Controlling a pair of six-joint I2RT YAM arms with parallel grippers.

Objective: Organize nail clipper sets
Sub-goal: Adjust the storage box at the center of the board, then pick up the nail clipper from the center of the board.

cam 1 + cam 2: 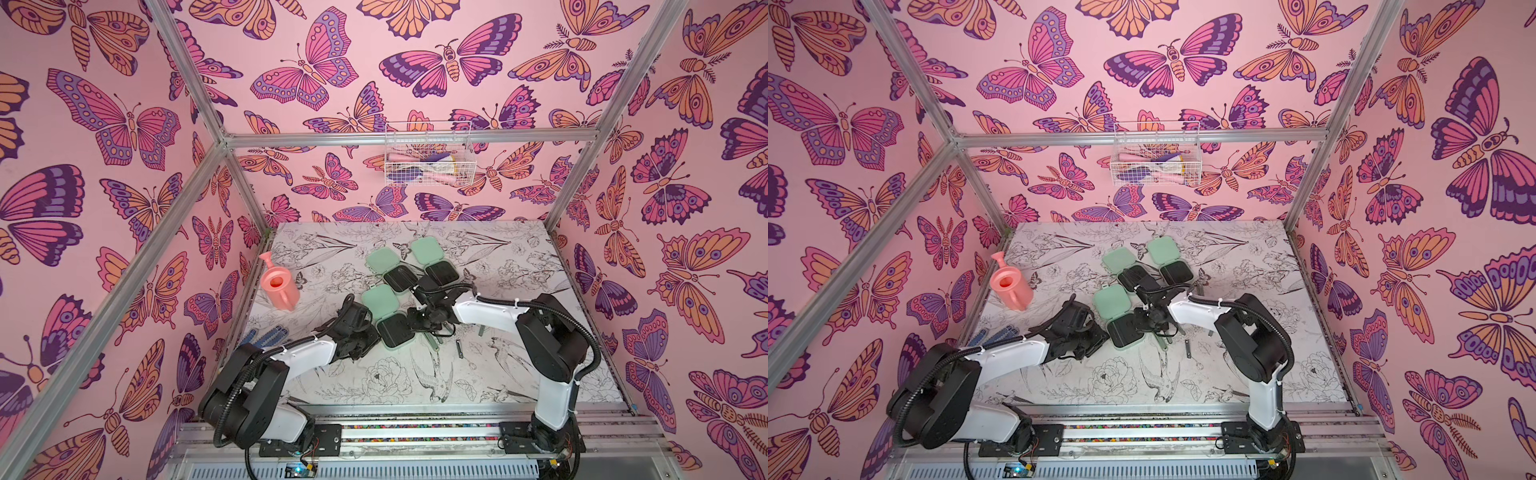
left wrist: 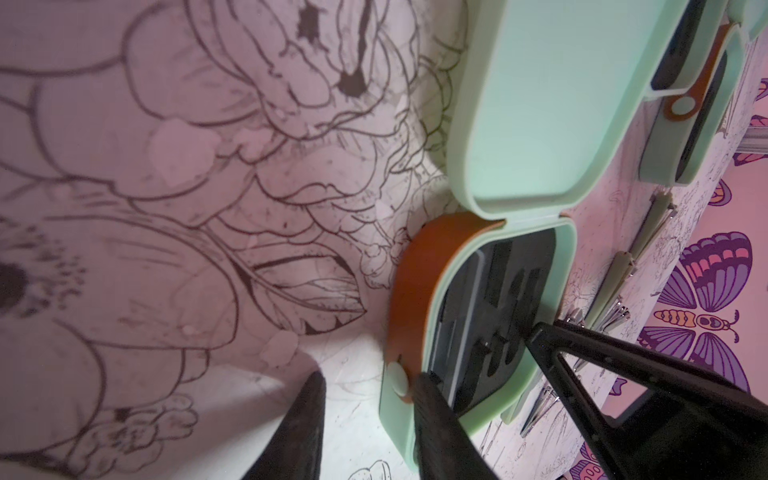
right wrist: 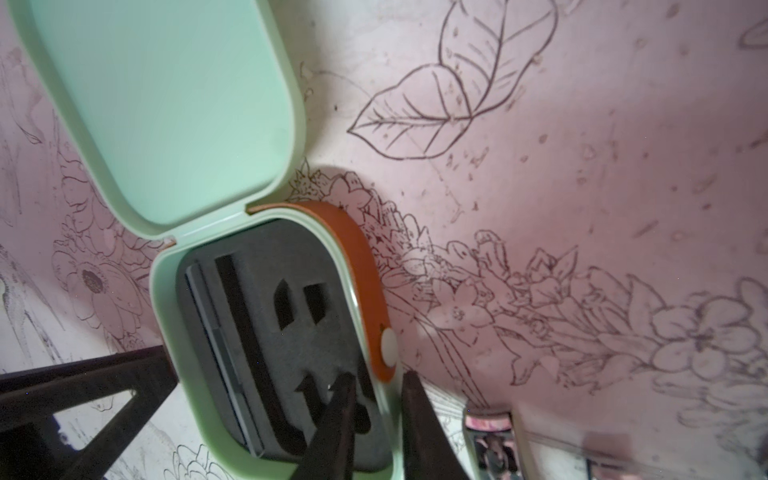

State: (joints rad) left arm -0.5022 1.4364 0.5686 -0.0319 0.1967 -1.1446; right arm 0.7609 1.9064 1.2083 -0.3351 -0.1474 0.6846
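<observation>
Three mint-green nail clipper cases lie open on the table. The nearest case (image 1: 392, 328) (image 1: 1121, 330) sits between my two grippers. My left gripper (image 2: 369, 376) (image 1: 370, 332) is open at its left wall, one finger (image 2: 436, 419) on the rim by the white snap, the other finger on bare table. My right gripper (image 3: 378, 376) (image 1: 415, 324) straddles the opposite wall, one finger on the black foam (image 3: 266, 316) and one outside. A grey file (image 3: 216, 332) lies in the foam. Slim tools (image 1: 459, 348) (image 2: 615, 282) lie loose to its right.
The two other open cases (image 1: 395, 270) (image 1: 434, 262) lie just behind. A pink watering can (image 1: 278, 286) stands at the left, blue spotted gloves (image 1: 266, 336) near the left edge. A wire basket (image 1: 428, 158) hangs on the back wall.
</observation>
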